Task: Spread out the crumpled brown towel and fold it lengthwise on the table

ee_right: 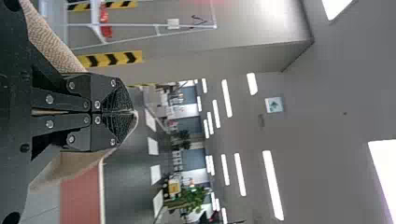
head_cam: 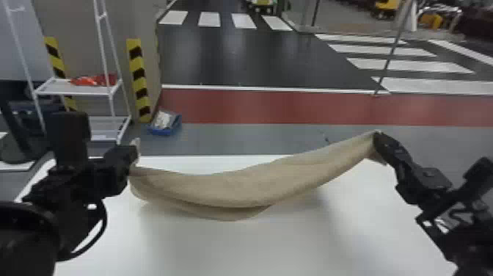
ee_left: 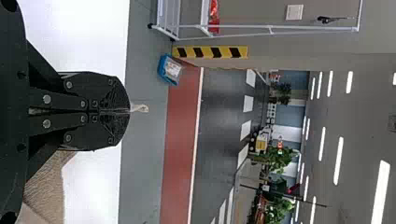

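The towel (head_cam: 249, 187) is matt cloth with a fine, slightly rough weave. Beneath it, the table (head_cam: 256, 249) looks smooth, with a soft sheen. The left gripper (head_cam: 133, 154) and right gripper (head_cam: 377, 137) have dull black surfaces and shiny metal screws (ee_left: 46, 99). The dark floor (head_cam: 234, 58) is glossy; the blue tray (head_cam: 165, 131) looks plastic.

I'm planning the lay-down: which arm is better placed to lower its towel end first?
Probably the left gripper: it seems lower, nearer the table, while the towel slopes up to the right gripper.
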Tool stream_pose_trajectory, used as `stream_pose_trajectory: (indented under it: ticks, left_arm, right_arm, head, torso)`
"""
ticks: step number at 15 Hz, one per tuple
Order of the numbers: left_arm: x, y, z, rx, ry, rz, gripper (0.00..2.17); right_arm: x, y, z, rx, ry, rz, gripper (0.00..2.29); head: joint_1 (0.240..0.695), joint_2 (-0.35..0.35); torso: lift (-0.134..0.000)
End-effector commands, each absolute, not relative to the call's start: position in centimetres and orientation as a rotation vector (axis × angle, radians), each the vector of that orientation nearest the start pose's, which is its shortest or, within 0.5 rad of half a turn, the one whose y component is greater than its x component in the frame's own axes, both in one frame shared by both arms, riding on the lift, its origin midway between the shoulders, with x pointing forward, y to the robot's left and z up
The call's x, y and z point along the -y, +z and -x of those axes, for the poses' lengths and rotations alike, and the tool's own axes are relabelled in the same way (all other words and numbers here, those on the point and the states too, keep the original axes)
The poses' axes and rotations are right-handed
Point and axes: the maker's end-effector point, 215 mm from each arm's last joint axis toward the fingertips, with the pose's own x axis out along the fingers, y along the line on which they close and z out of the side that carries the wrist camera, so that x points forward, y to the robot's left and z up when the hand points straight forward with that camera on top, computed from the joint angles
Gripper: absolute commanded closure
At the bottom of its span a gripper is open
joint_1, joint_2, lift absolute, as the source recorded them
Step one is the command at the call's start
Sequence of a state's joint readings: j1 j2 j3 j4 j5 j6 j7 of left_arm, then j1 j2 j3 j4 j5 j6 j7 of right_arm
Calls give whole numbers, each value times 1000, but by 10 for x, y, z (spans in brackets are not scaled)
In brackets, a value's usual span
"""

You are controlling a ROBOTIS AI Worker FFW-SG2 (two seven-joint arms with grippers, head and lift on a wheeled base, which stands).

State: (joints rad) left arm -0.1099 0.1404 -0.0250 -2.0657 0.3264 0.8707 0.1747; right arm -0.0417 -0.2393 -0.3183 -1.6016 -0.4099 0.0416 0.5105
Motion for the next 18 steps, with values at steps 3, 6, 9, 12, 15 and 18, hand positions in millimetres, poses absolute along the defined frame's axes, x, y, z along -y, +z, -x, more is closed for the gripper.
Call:
stream_pose_trajectory:
  ticks: [3,6,9,12,15,18]
  left_arm:
    - [-220,-265,-579,-291,-35,25,1366]
    - [-221,-263,-571,-295,-31,6,1366]
    - [-223,-266,-567,-297,-28,1,1366]
    - [-224,-278,-560,-318,-26,1,1366]
    - [-222,-278,-552,-317,-30,6,1366]
    - [-223,-279,-547,-318,-33,3,1366]
  right_arm:
    - [401,-368,-474,-162,174,-123,2003]
    - [414,-412,-413,-319,138,-87,1781]
    - [445,-421,-363,-423,107,-225,1332]
    - [446,-414,-342,-512,114,-321,53]
    - [440,-416,-347,-537,118,-337,22]
    - [433,-404,-370,-508,133,-337,90]
  head:
    - [627,-165]
    - [695,-188]
    - [695,-211]
    - [695,-256]
    - [695,-268]
    - [695,-266]
  torso:
    - [-124]
    - [-124]
    - [-124]
    - [-124]
    - [-124]
    - [-124]
